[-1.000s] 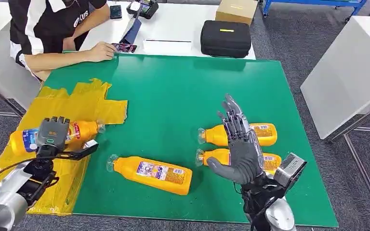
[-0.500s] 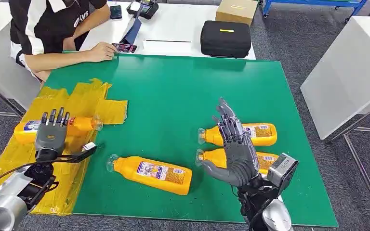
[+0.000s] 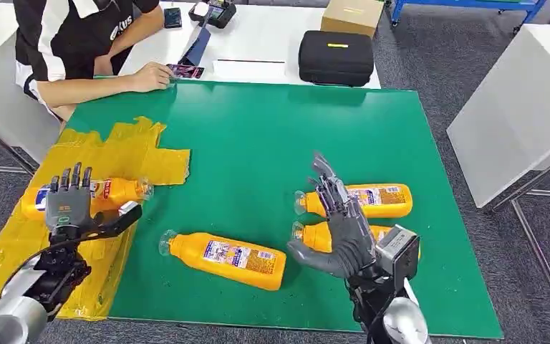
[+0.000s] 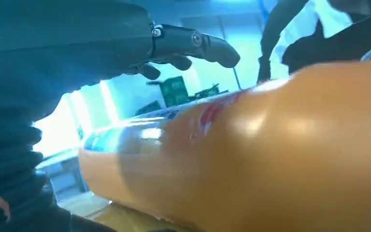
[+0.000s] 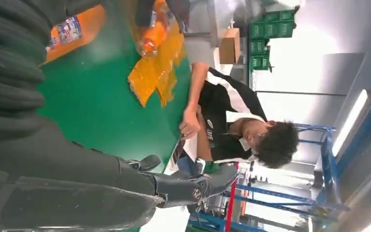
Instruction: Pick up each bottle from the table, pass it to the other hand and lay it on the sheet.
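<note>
Nearest the camera in the head view, the left robot hand (image 3: 68,208) hangs released, its fingers spread and upright, just in front of the bottle on the sheet (image 3: 89,195), which lies on its side on the crumpled yellow sheet (image 3: 125,154) at the left edge of the green bench (image 3: 258,136); in the left wrist view that orange bottle (image 4: 270,150) looms close under the dark fingers (image 4: 193,43), and whether they touch it cannot be told. The right robot hand (image 3: 340,229) is likewise released, fingers fanned out above the near right bottle (image 3: 315,236), holding nothing. Left of it, the middle bottle (image 3: 225,258) lies on its side on the bare green surface, cap pointing left. Just behind the right hand, the far right bottle (image 3: 369,201) lies parallel to the near one, cap also to the left. Beyond the green surface stands a white table (image 3: 265,36) carrying a black case (image 3: 335,57), a cardboard box (image 3: 351,14) and a phone (image 3: 185,70). A person (image 3: 79,43) in a black and white shirt sits at its left, forearm resting on the corner. Grey carpet (image 3: 430,43) covers the floor, with another white table (image 3: 523,100) at the right.
</note>
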Controlling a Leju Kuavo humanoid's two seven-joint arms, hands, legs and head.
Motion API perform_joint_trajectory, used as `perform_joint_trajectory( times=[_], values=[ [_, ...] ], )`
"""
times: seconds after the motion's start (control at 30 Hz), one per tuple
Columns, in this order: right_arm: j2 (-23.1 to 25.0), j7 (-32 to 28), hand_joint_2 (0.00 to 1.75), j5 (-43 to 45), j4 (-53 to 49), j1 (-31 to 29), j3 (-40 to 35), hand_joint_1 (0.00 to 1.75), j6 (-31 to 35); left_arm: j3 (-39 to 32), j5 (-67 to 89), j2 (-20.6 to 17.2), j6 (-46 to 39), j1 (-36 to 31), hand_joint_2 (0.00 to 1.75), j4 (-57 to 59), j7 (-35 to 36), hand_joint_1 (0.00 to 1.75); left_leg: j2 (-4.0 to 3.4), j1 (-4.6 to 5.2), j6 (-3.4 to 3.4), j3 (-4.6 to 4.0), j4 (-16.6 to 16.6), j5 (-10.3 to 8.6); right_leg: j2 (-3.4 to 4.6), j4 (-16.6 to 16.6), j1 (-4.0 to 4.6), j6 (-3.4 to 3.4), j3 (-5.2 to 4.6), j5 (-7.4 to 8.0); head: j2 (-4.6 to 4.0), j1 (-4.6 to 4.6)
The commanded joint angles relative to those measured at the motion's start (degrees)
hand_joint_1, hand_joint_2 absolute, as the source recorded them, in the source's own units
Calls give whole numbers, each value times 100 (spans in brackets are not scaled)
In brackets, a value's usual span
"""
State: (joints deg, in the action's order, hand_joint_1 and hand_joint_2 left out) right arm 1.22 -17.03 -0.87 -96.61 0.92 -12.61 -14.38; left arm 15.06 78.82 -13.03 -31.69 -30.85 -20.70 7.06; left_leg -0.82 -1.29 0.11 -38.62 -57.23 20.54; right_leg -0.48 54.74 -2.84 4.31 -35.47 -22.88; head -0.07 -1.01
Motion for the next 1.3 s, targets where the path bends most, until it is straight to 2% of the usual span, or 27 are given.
perform_joint_trajectory(
  times=[0.03,0.07,0.13,0.2,0.23,0.27,0.3,0.37,0.47,0.5,0.53,0.57,0.7,0.77,0.97,1.1,1.13,1.27,1.3],
  values=[
    [-122,209,175,-1374,370,-249,-415,0,570,-1863,-1706,564,205,150,175,-353,-1657,0,3,-2,5,43,-2,21,5,1,5,-37,40,-17,0,0],
    [-128,307,175,-1619,480,-313,-546,0,491,-2591,-2892,747,1169,182,175,-566,-2768,0,7,-1,5,23,1,10,-2,-3,3,-23,24,-9,0,0],
    [-168,649,175,-2280,810,-491,-838,0,449,-3343,-4127,953,2240,339,175,-1003,-3538,0,11,-3,8,43,-6,23,-3,1,7,-38,43,-21,0,0],
    [-124,793,175,-2650,1216,-658,-1092,0,457,-3485,-4854,1085,3010,637,175,-1580,-3762,0,3,-4,7,43,-3,21,4,-4,8,-34,43,-15,0,2],
    [-106,791,175,-2680,1285,-676,-1122,0,471,-3460,-4861,1104,3018,666,175,-1621,-3761,0,-10,-3,5,27,4,10,15,-10,5,-21,23,-2,0,0],
    [-99,785,175,-2690,1310,-683,-1127,0,483,-3453,-4868,1109,3021,679,175,-1641,-3759,0,-10,1,7,52,9,18,17,-13,3,-31,50,-9,0,2],
    [-99,785,175,-2690,1310,-683,-1127,0,483,-3453,-4868,1109,3021,679,175,-1641,-3759,0,-7,2,3,33,8,8,11,-9,0,-19,34,-4,0,-2],
    [-153,829,175,-2817,1411,-736,-1218,0,493,-3344,-5207,1131,3292,766,175,-1805,-3825,0,-10,-3,5,49,0,20,18,-6,6,-33,46,-11,0,2],
    [-124,1026,175,-2852,1963,-938,-1425,0,327,-3134,-6441,1264,4659,931,175,-2159,-4266,0,-6,-1,4,31,4,10,10,-7,4,-22,30,-5,0,0],
    [-64,1177,175,-2991,2361,-1077,-1527,0,391,-3032,-6940,1339,5085,967,175,-2274,-4290,0,-10,-3,6,51,3,19,18,-9,7,-34,48,-10,0,-2],
    [-4,1284,175,-3166,2656,-1173,-1606,0,521,-2940,-7262,1396,5369,997,175,-2368,-4281,0,-9,-3,7,61,2,24,18,-8,7,-40,57,-15,0,0],
    [45,1338,175,-3277,2919,-1271,-1688,0,591,-2851,-7486,1456,5560,1024,175,-2471,-4278,0,-3,-3,4,35,5,10,8,-11,6,-23,35,-4,0,0],
    [177,1407,175,-3499,3499,-1379,-1774,0,796,-2411,-7925,1700,5818,1126,175,-2946,-4100,0,9,-5,10,63,-3,26,0,-5,9,-46,67,-23,0,2],
    [177,1407,175,-3499,3499,-1379,-1774,0,796,-2411,-7925,1700,5818,1126,175,-2946,-4100,0,3,-3,5,30,1,11,2,-5,6,-25,33,-8,0,-2],
    [155,1412,175,-3493,3418,-1355,-1758,0,799,-2406,-7982,1645,5824,1138,175,-2951,-4075,0,1,-3,5,51,-4,27,9,3,8,-39,51,-21,0,-2],
    [150,1466,175,-3544,3422,-1340,-1793,0,757,-2356,-8053,1648,5895,1137,175,-2956,-4084,0,1,-2,5,34,-3,18,6,1,6,-28,35,-13,0,0],
    [165,1568,175,-3691,3533,-1357,-1879,0,761,-2284,-8119,1688,5912,1161,175,-3042,-4068,0,3,-3,7,51,-8,29,6,5,7,-40,52,-23,0,0],
    [359,1714,175,-4150,3993,-1430,-2131,0,864,-2104,-8480,1821,6016,1428,175,-3555,-4011,0,0,-2,3,19,2,9,4,-4,5,-19,21,-5,0,0],
    [423,1714,175,-4191,4132,-1457,-2146,0,861,-2061,-8587,1838,6050,1506,175,-3694,-3994,0,-1,-3,4,39,-2,20,9,0,7,-31,40,-15,0,0]
  ],
)
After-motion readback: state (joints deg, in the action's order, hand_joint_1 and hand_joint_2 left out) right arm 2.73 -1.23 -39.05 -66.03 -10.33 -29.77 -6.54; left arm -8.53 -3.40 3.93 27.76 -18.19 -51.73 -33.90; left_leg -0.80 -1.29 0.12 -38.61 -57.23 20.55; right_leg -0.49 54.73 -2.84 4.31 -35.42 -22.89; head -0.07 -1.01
